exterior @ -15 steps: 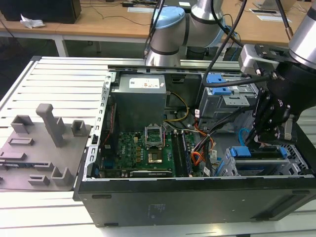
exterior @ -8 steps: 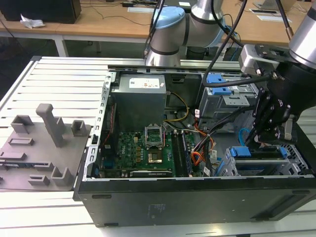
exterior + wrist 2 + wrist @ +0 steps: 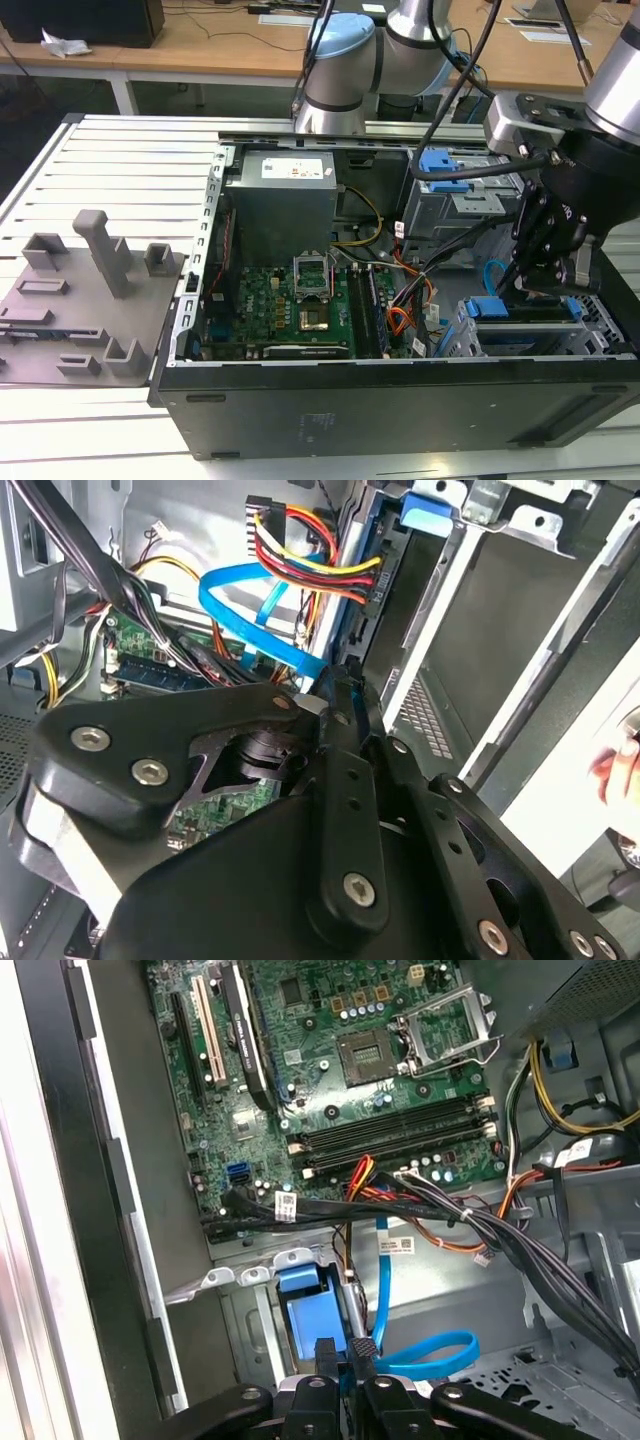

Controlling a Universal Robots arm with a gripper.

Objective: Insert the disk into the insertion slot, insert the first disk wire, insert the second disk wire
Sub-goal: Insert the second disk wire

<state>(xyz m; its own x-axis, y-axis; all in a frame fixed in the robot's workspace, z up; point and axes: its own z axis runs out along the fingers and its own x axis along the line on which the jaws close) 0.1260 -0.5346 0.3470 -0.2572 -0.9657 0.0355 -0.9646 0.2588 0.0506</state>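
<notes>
The disk (image 3: 520, 312), framed in its blue carrier (image 3: 430, 515), lies inside the insertion slot (image 3: 470, 335), a low silver cage at the case's front on the exterior view's right. A bundle of red, yellow and black leads, the first disk wire (image 3: 330, 565), ends in a plug seated on the disk's edge. My gripper (image 3: 340, 685) hangs just above that edge, shut on the small plug of the second disk wire (image 3: 430, 1355). This thin light-blue cable loops away toward the motherboard. In the first wrist view the fingertips (image 3: 325, 1352) stand right beside the carrier's blue tab (image 3: 305, 1300).
The motherboard (image 3: 300, 300) fills the case floor, with the power supply (image 3: 280, 205) behind it. A taller grey cage with a blue latch (image 3: 445, 165) stands further back. Black cable bundles (image 3: 480, 1225) and orange wires (image 3: 400, 320) cross near the slot. A person's fingers (image 3: 615, 770) show outside the case.
</notes>
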